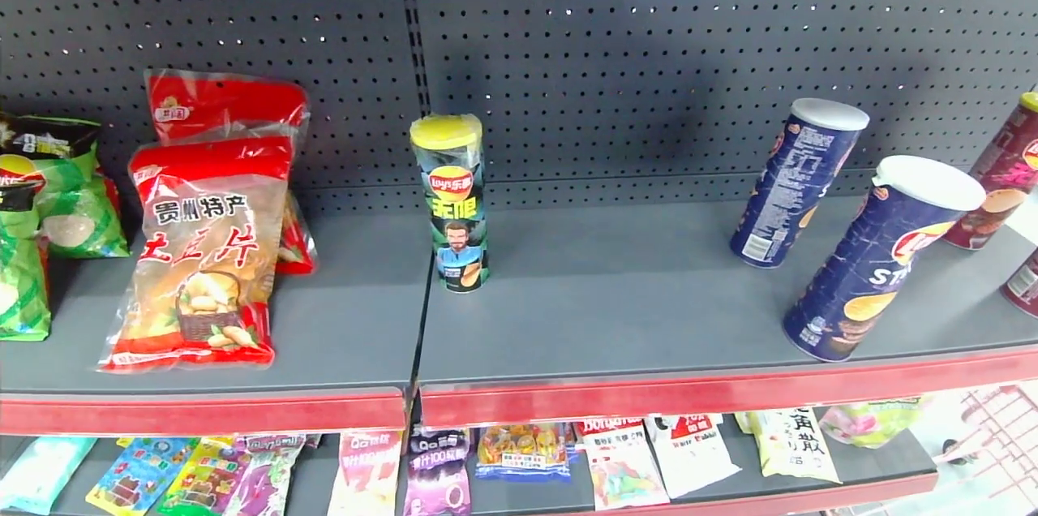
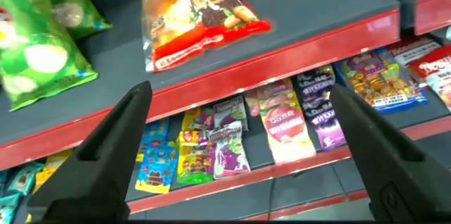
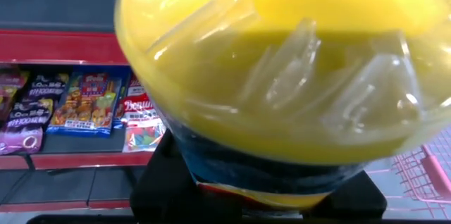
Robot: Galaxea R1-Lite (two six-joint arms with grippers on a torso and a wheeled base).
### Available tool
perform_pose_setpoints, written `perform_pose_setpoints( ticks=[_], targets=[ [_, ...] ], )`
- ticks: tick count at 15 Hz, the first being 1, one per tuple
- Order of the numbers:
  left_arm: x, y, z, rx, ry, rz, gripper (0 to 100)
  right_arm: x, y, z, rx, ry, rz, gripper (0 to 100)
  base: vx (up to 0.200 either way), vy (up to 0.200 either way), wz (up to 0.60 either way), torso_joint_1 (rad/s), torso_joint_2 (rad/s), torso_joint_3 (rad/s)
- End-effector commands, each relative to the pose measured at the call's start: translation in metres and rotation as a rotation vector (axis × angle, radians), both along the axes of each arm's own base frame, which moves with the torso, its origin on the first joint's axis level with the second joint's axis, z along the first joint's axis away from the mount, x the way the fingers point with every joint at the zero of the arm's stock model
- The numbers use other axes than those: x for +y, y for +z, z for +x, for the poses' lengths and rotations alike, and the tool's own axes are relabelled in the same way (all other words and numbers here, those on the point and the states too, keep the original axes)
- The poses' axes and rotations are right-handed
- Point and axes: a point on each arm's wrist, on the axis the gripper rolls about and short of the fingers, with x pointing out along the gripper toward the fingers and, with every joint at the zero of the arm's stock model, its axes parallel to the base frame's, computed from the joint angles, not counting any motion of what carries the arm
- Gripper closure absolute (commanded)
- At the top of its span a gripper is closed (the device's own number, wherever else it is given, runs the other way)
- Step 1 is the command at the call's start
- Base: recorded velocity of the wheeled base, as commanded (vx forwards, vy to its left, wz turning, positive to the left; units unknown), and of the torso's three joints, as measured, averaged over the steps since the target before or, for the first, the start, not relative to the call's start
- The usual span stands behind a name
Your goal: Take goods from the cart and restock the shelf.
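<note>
The left hand (image 2: 239, 94) hangs wide open and empty in front of the shelf (image 1: 616, 313), close to the red snack bags (image 1: 203, 256). 1 shelved can (image 1: 456, 204) stands upright mid-shelf. The right hand (image 3: 257, 206) seems clamped on the held can (image 3: 282, 62), which is off the shelf. The loose wrap over its yellow lid could make it slip. A careless placement might also knock over the 2 blue cans (image 1: 799, 183) further right.
</note>
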Motion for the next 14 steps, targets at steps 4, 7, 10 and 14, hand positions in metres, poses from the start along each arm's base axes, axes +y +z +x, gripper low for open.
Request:
perform_pose_setpoints(
  ticks=[4,7,10,14],
  targets=[
    [0.0002,-0.0003,-0.0016,-0.012,-0.002,-0.002,0,0.0,-0.0014,0.0005,0.008,0.0,-0.001,100,0.0,0.1,0.0,-0.002,0.0,0.0],
    [0.0002,-0.0003,-0.0016,-0.012,-0.002,-0.002,0,0.0,-0.0035,0.0004,0.012,0.0,-0.001,100,0.0,0.2,0.0,0.003,0.01,0.001],
    [0.0002,-0.0003,-0.0016,-0.012,-0.002,-0.002,0,-0.0001,-0.0042,-0.0014,0.002,0.0,0.0,100,0.0,0.2,0.0,0.004,0.0,0.001],
    [0.0003,-0.0003,-0.0019,-0.014,0.003,0.007,0,-0.0001,-0.0043,-0.0024,-0.006,0.0,0.0,100,0.0,0.0,0.0,0.0,0.0,0.0]
  ],
)
